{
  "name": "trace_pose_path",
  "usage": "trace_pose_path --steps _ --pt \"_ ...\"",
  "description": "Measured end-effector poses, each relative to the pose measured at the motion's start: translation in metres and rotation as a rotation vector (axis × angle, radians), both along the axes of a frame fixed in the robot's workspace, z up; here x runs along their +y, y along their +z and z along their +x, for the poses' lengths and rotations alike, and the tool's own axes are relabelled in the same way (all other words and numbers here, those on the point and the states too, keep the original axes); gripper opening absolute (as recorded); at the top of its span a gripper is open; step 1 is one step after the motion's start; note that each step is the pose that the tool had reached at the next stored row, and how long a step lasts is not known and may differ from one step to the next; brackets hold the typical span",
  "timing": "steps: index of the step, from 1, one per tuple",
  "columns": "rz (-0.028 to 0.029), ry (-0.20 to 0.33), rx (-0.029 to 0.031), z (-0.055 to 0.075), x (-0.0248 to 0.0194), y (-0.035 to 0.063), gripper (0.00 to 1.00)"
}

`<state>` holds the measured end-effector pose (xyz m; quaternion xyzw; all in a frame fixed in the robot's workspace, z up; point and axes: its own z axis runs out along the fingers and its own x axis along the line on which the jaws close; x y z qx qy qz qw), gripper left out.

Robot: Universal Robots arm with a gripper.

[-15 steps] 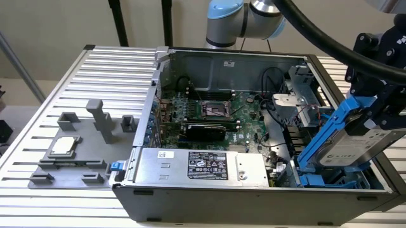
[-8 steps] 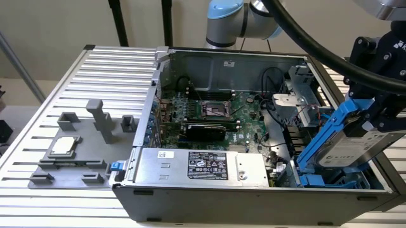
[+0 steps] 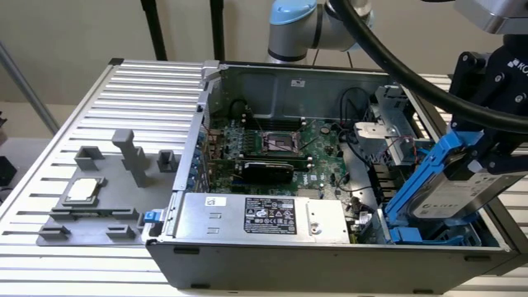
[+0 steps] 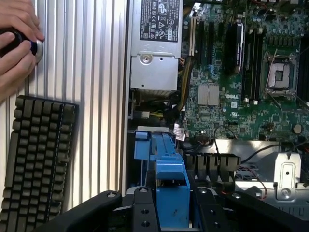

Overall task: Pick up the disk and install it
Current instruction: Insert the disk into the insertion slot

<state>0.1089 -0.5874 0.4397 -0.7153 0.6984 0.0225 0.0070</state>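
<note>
Disk (image 3: pixel 458 197) in its blue frame, tilted steeply, clamped at its upper end between the closed fingers of my hand (image 3: pixel 488 162). Below the hand, the disk's lower end reaches into a corner of the open computer case (image 3: pixel 330 263), near the power supply (image 3: pixel 264 216). I see the case standing on the ribbed desk (image 3: pixel 123 80).

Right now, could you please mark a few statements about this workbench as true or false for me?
1. The tool grips the disk, tilted, at the case's end toward the exterior view's right. True.
2. The case is closed. False: it is open, its motherboard exposed.
3. A small chip rests on the grey fixture outside the case. True.
4. The keyboard lies inside the case. False: it lies on the table, beside the case.
</note>
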Motion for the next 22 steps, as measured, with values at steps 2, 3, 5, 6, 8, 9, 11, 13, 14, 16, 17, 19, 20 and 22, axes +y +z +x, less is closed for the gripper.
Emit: trace_pose_path --steps 2,3,5,6,8,9,11,13,14,16,17,19,20,22 --pt "-0.0001 0.0 0.0 0.0 0.0002 -0.0012 0.0" --pt "-0.0001 0.0 0.0 0.0 0.0003 -0.0019 0.0" --pt "-0.0002 0.0 0.0 0.0 0.0004 -0.0032 0.0" --pt "-0.0003 0.0 0.0 0.0 0.0004 -0.004 0.0" --pt "-0.0003 0.0 0.0 0.0 0.0005 -0.0055 0.0" --pt "-0.0004 0.0 0.0 0.0 0.0005 -0.0064 0.0" --pt "-0.0003 0.0 0.0001 0.0 0.0006 -0.0081 0.0" --pt "-0.0003 0.0 0.0 0.0 0.0008 -0.0098 0.0" --pt "-0.0001 0.0 0.0 0.0 0.0009 -0.0108 0.0" --pt "0.0001 0.0 0.0 0.0 0.0012 -0.0126 0.0" --pt "0.0 0.0 0.0 0.0 0.0013 -0.0134 0.0" --pt "-0.0001 0.0 0.0 0.0 0.0017 -0.015 0.0" --pt "-0.0001 0.0 0.0 0.0 0.0018 -0.0159 0.0" --pt "0.0 0.0 0.0 0.0 0.0022 -0.0176 0.0"
